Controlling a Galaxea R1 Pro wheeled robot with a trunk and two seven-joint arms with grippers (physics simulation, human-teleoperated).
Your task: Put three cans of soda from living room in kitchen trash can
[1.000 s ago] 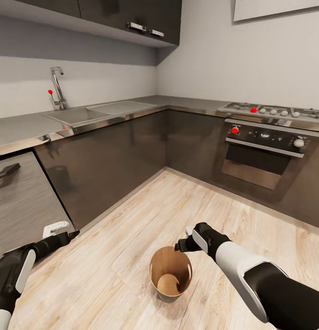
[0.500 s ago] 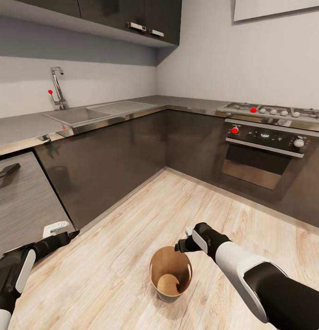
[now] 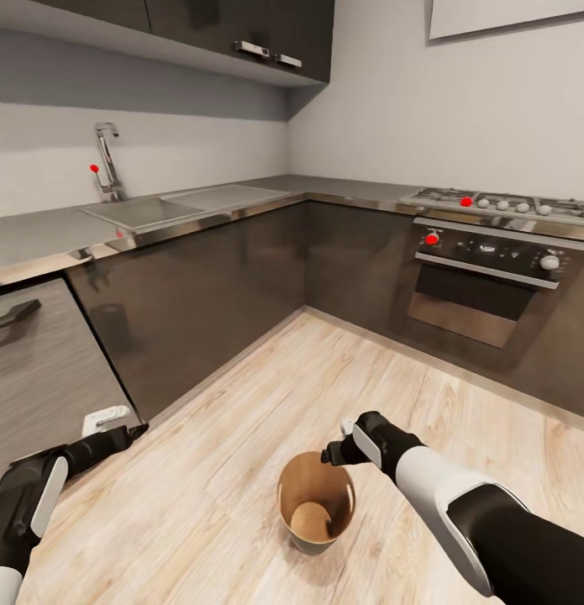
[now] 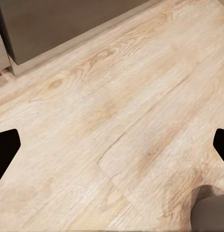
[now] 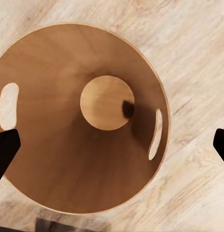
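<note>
The grey trash can (image 3: 302,489) with a brown inside stands upright on the kitchen's wood floor, just in front of me. My right gripper (image 3: 332,455) hovers over its far right rim, open, with nothing between the fingers. The right wrist view looks straight down into the trash can (image 5: 54,159), and my right gripper (image 5: 112,145) has its fingertips wide apart; a small dark blur lies on the round bottom. My left gripper (image 3: 128,434) hangs low by the cabinet, open and empty, and in its wrist view the left gripper (image 4: 112,145) is over bare floor. The soda cans are out of view.
Dark cabinets (image 3: 199,294) run along the left and back walls. A grey worktop carries the steel sink (image 3: 144,210) and tap (image 3: 107,160). The oven (image 3: 485,286) with gas hob (image 3: 502,203) stands at the right. Wood floor (image 3: 342,370) lies open between them.
The whole picture has shifted a few pixels to the right, so the camera moved slightly. Both arms and the trash can hold their places.
</note>
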